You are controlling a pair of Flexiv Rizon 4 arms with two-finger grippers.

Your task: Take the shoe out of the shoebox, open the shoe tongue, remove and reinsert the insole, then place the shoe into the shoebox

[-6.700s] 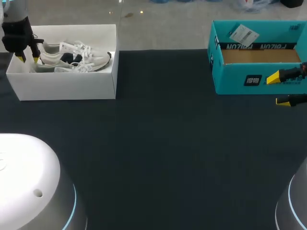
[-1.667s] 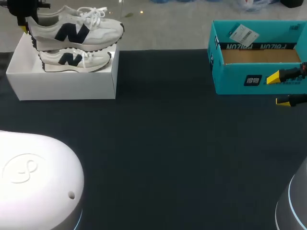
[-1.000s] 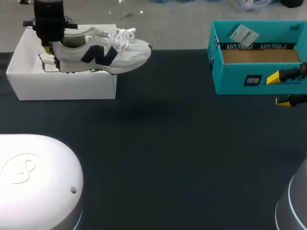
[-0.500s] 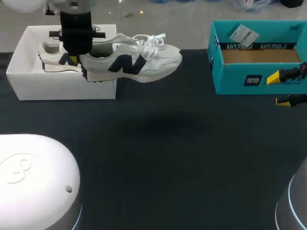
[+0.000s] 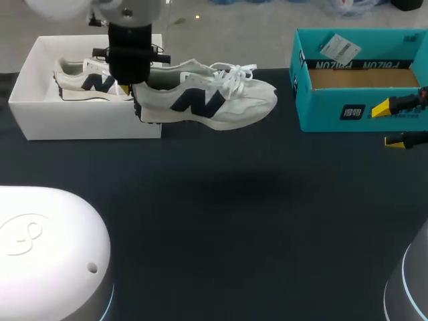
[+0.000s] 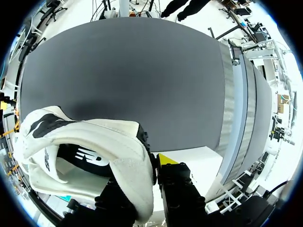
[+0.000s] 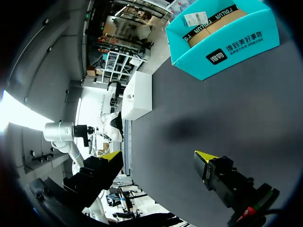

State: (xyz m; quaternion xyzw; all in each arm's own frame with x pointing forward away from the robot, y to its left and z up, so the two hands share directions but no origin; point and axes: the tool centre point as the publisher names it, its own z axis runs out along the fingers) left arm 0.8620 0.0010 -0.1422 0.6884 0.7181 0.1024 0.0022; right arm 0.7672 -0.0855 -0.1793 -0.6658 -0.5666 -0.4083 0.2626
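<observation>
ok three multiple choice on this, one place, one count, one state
1. The shoe in the left gripper is: A in the white box B in the air over the table C flat on the table
2. Shoes in the white box: A none B one C two
3. The right gripper is: A open B shut on the shoe C shut on the white box
Answers: B, it hangs clear past the box's wall; B, a second shoe lies inside; A, its yellow tips stand apart, nothing between.
</observation>
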